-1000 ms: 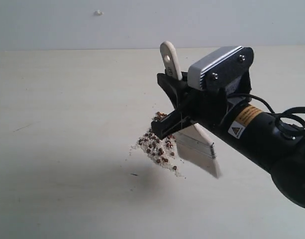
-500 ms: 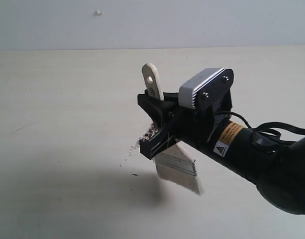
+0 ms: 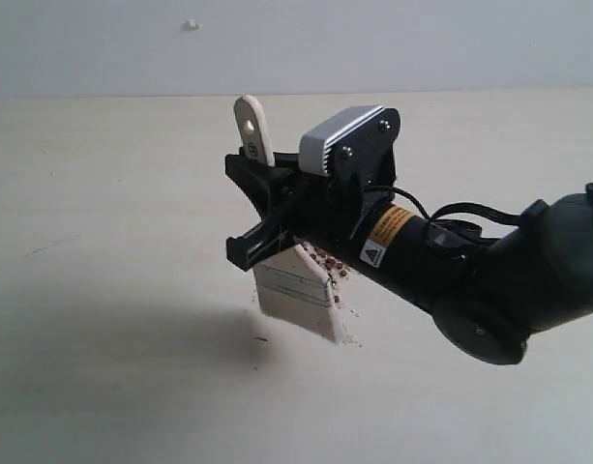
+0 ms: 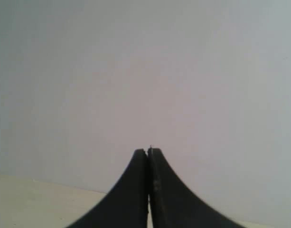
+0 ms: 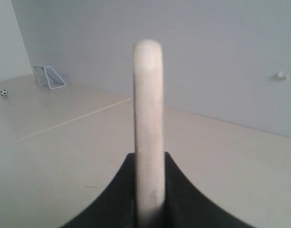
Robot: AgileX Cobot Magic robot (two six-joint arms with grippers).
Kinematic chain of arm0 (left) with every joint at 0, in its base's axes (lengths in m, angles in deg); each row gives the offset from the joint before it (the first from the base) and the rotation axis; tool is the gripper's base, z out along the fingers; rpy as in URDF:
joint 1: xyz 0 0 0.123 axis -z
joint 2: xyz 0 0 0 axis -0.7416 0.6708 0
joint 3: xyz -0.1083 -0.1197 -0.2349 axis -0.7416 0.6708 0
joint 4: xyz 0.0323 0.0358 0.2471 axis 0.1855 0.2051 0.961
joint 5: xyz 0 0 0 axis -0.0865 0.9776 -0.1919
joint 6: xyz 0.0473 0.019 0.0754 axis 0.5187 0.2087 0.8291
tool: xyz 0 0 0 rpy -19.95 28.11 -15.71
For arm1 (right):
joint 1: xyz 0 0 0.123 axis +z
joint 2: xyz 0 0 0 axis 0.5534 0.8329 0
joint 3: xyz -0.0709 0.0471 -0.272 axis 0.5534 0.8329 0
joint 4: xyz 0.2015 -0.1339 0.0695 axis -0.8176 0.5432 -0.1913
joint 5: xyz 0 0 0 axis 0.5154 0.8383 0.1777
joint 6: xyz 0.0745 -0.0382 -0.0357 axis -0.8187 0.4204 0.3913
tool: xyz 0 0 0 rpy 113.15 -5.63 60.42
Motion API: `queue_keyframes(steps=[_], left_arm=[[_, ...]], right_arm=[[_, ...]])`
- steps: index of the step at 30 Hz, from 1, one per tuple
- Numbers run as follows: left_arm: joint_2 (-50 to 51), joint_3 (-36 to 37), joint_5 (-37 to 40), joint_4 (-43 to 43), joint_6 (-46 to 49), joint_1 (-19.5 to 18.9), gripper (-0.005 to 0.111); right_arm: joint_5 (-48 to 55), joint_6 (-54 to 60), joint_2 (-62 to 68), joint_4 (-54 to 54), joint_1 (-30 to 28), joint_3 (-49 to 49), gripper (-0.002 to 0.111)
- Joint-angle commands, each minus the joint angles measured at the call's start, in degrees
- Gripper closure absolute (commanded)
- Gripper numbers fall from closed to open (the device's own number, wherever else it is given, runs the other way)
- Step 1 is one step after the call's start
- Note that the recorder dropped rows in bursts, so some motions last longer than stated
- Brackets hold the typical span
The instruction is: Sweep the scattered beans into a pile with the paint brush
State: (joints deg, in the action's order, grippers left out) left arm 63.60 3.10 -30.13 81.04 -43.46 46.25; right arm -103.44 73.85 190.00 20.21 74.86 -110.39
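My right gripper [image 3: 250,208] is shut on the paint brush, holding its pale cream handle [image 3: 250,121] upright. The silver band and whitish bristles [image 3: 301,300] hang below the jaws, just above the table. A few reddish-brown beans [image 3: 330,261] with whitish crumbs show just right of the brush head; the brush and arm hide the others, and no pile can be made out. In the right wrist view the handle [image 5: 149,114] stands between the black fingers of the right gripper [image 5: 149,159]. The left gripper [image 4: 148,152] is shut on nothing and faces a blank wall.
The pale tabletop [image 3: 112,290] spreads all round the brush, with a faint scratch [image 3: 44,248] at the left. A small white knob [image 3: 191,24] sits on the back wall. In the right wrist view a tiny goal net [image 5: 49,77] and a ball [image 5: 4,93] stand far off.
The right gripper has carried the brush leftward across the beans. The beans once seen left of the brush head are now behind it or to its right.
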Motion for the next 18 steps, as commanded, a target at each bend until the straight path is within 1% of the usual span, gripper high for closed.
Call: queue_keyframes(steps=[1, 4, 8, 18], left_arm=[[-0.30, 0.34, 0.18, 0.21, 0.24, -0.04, 0.107], [-0.30, 0.34, 0.18, 0.21, 0.24, -0.04, 0.107], [-0.30, 0.34, 0.18, 0.21, 0.24, -0.04, 0.107], [-0.30, 0.34, 0.18, 0.21, 0.24, -0.04, 0.107]], right_arm=[[-1.16, -4.04, 3.54, 1.54, 0.01, -4.80, 0.108], [-1.16, -7.47, 6.28, 4.03, 0.01, -7.84, 0.108], [-1.16, -8.93, 9.51, 5.20, 0.01, -10.28, 0.108], [-1.16, -7.86, 11.50, -5.77, 0.01, -10.24, 0.108]])
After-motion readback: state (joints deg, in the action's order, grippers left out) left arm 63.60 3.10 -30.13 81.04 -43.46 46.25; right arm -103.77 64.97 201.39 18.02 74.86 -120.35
